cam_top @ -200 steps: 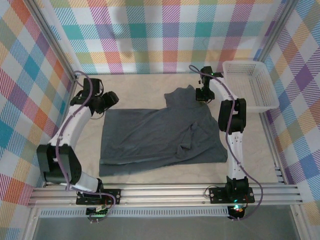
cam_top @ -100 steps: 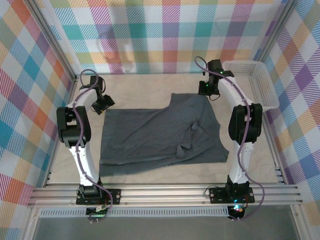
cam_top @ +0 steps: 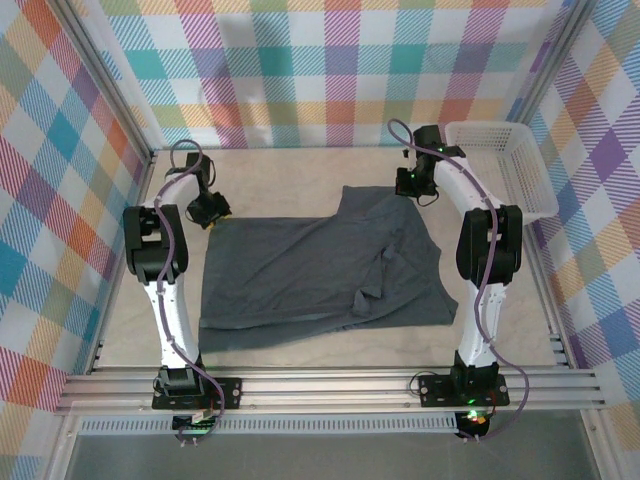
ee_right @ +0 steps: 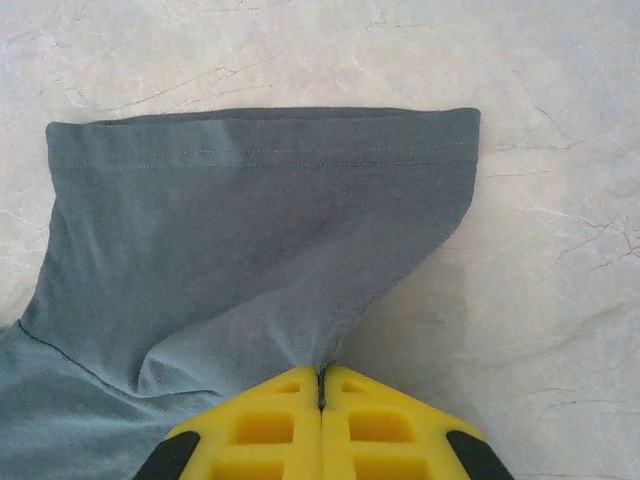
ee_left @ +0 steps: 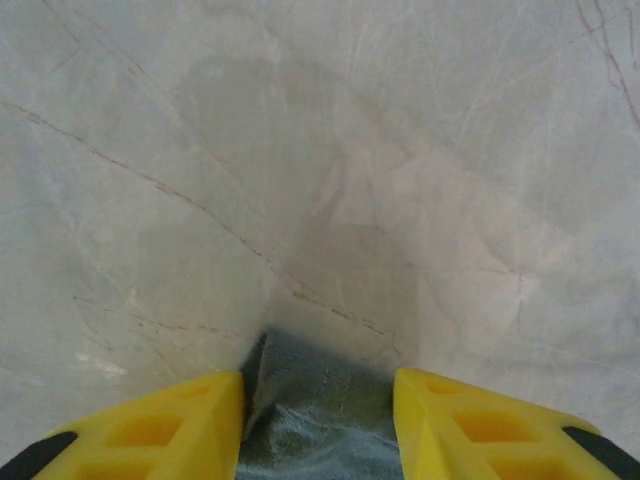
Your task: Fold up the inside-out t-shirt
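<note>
The dark slate-grey t-shirt [cam_top: 320,265] lies spread on the pale table, wrinkled near its middle. Its far right part rises to a sleeve [ee_right: 260,230] with a stitched hem. My right gripper [cam_top: 413,186] is shut on the sleeve's edge; the yellow fingers [ee_right: 322,410] meet with fabric pinched between them. My left gripper [cam_top: 212,213] is at the shirt's far left corner. It stands open, its yellow fingers [ee_left: 150,430] on either side of that corner [ee_left: 315,415] of the shirt.
A white plastic basket [cam_top: 500,170] stands at the far right against the checked wall. Bare pale table [cam_top: 280,170] lies beyond the shirt and along its sides. Checked curtain walls close in the left, back and right.
The left arm has reached out to the shirt's far left corner. The right gripper has lifted the sleeve a little and now holds still.
</note>
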Motion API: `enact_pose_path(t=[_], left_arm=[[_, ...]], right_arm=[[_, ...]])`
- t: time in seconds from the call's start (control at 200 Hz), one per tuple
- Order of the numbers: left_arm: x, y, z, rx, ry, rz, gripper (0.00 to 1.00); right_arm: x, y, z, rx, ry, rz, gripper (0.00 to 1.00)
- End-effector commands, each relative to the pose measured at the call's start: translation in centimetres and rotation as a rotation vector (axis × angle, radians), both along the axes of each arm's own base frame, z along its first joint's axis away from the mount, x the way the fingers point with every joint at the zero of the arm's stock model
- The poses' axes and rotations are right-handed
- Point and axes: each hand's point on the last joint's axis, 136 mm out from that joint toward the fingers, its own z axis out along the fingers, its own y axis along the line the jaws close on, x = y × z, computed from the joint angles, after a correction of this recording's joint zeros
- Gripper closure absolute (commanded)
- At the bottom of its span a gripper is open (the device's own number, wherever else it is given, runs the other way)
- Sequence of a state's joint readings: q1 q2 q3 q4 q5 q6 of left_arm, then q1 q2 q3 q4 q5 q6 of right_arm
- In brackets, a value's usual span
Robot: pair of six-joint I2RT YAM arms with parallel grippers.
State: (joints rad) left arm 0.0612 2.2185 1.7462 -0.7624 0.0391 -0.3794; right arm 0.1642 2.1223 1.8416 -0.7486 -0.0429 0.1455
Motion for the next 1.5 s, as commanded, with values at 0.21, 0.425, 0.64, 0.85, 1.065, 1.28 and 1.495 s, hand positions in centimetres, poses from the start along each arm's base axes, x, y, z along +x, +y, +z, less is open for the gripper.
enact_pose_path(t=[0.21, 0.425, 0.64, 0.85, 1.065, 1.28, 1.495], left_arm=[[-0.5, 0.1, -0.7, 0.062, 0.057, -0.069, 1.00], [-1.0, 1.9, 3.1, 0.060, -0.023, -0.008, 1.00], [-2.2, 2.0, 2.8, 0.032, -0.001, 0.010, 1.00], [-2.5, 2.6, 5.7, -0.003, -0.047, 0.039, 1.00], [-6.3, 2.2, 7.3, -0.078, -0.108, 0.116, 1.00], [-10.4, 1.1, 4.4, -0.115, -0.038, 0.126, 1.00], [-10.9, 0.4, 6.8, -0.147, -0.083, 0.108, 1.00]], right_arm=[[0.9, -0.6, -0.2, -0.005, -0.009, -0.032, 1.00], [1.2, -4.5, -1.0, 0.037, -0.004, -0.114, 1.00], [0.4, -3.6, -2.7, 0.098, 0.071, -0.096, 1.00], [0.2, -3.9, 1.2, 0.093, -0.004, -0.095, 1.00], [-3.6, -5.2, 0.9, 0.152, -0.009, -0.213, 0.98], [-8.5, -6.5, -5.2, 0.138, 0.151, -0.302, 1.00], [-8.0, -6.8, -1.2, 0.151, 0.084, -0.315, 0.99]])
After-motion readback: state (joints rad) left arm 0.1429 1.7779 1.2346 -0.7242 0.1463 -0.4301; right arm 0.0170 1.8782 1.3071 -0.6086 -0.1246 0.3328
